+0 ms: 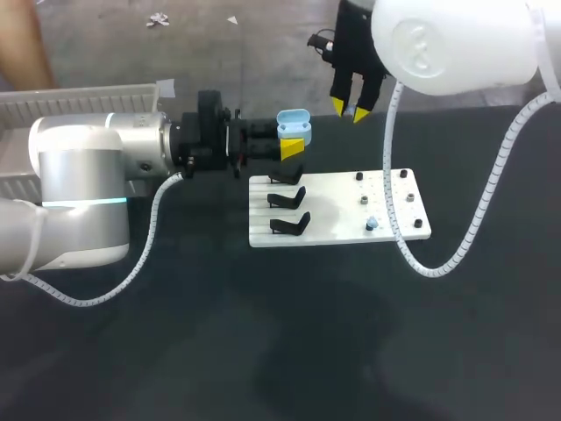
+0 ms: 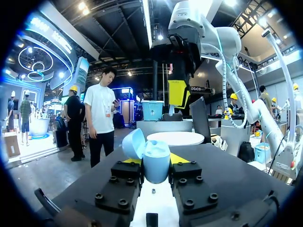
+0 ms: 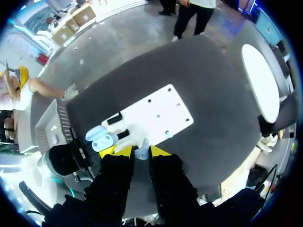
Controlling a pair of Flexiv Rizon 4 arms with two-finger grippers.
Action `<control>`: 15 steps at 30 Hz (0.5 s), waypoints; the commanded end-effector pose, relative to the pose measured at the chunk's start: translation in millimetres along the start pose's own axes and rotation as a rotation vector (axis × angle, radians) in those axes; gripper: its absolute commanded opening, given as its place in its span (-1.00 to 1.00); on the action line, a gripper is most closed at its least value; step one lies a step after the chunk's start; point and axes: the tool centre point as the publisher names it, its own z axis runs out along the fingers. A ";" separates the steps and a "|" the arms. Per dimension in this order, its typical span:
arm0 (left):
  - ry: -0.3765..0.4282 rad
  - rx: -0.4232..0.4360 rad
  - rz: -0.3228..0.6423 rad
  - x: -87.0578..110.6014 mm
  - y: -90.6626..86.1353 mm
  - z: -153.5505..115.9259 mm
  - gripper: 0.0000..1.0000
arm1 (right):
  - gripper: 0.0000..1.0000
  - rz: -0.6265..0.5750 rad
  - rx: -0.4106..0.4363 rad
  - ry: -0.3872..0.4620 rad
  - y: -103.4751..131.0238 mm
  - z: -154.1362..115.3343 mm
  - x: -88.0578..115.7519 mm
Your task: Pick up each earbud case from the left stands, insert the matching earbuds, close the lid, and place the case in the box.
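The left arm (image 1: 83,189) has its jaws closed on the light blue earbud case (image 1: 294,123), one yellow fingertip (image 2: 132,161) pressed to each flank of its smooth, rounded plastic body. The hinged lid (image 2: 133,143) stands swung open to one side. The case hangs in the air just off the 11 o'clock corner of the white plate (image 1: 337,215). The right arm (image 1: 456,39) reaches in from the far right, its jaws nearly together and pinching a small pale earbud (image 3: 141,150) between the yellow tips, up around 12 o'clock from the plate and close beside the case. The plate is flat, glossy and rectangular. Three angled black stands (image 1: 287,198) line its 9 o'clock end, and a scatter of small dark pegs (image 1: 364,201) sits toward 3 o'clock, with a pale blue bit near 5 o'clock. Everything rests on a matte black surface (image 1: 263,351). A pale ribbed box (image 1: 79,98) sits at its 10 o'clock edge, behind the left arm.
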 end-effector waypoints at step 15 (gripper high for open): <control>-0.002 0.000 0.002 0.7 0.6 0.5 -1.00 | -1.00 -0.009 0.043 0.028 45.9 12.1 0.4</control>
